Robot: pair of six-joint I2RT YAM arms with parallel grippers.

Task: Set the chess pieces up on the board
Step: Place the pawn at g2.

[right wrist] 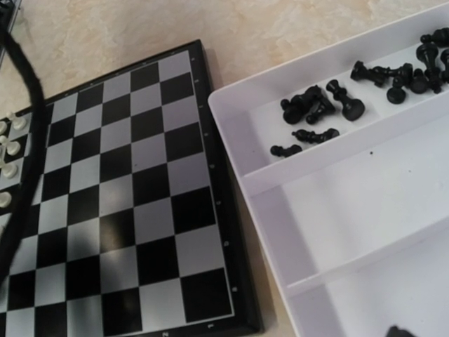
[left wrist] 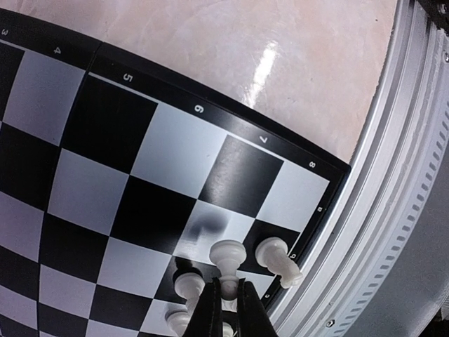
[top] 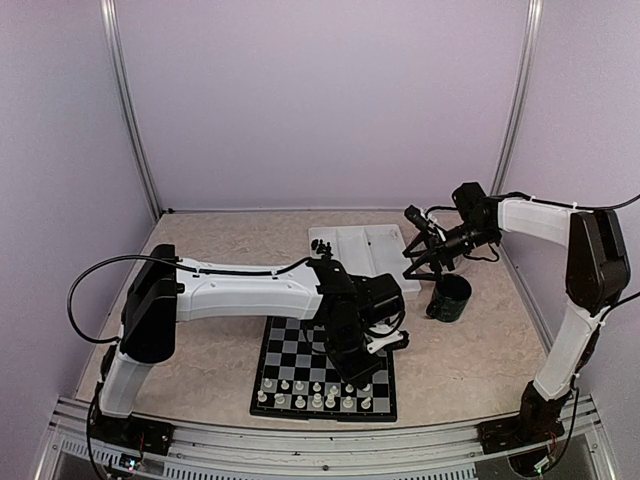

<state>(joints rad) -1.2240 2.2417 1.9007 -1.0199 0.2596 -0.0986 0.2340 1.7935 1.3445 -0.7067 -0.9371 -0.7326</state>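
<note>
The board [top: 300, 345] lies in front of the arm bases, with white chess pieces [top: 316, 395] standing along its two near rows. My left gripper [top: 362, 372] hangs over the board's near right corner, shut on a white piece [left wrist: 229, 254]. The fingers [left wrist: 210, 312] pinch its narrow part and its wide end faces the board, throwing a soft shadow on a pale square. Beside it a white piece [left wrist: 280, 261] leans toward the border, and others [left wrist: 188, 284] stand close by. My right gripper [top: 412, 245] is open above the tray. Black pieces [right wrist: 319, 105] lie in the tray's compartment.
The white tray [top: 345, 240] sits behind the board, its near wall [right wrist: 231, 140] almost touching the board's edge [right wrist: 224, 210]. A dark green cup [top: 449, 297] stands right of the tray. A metal rail [left wrist: 393, 232] runs along the table's near edge, just past the board's corner.
</note>
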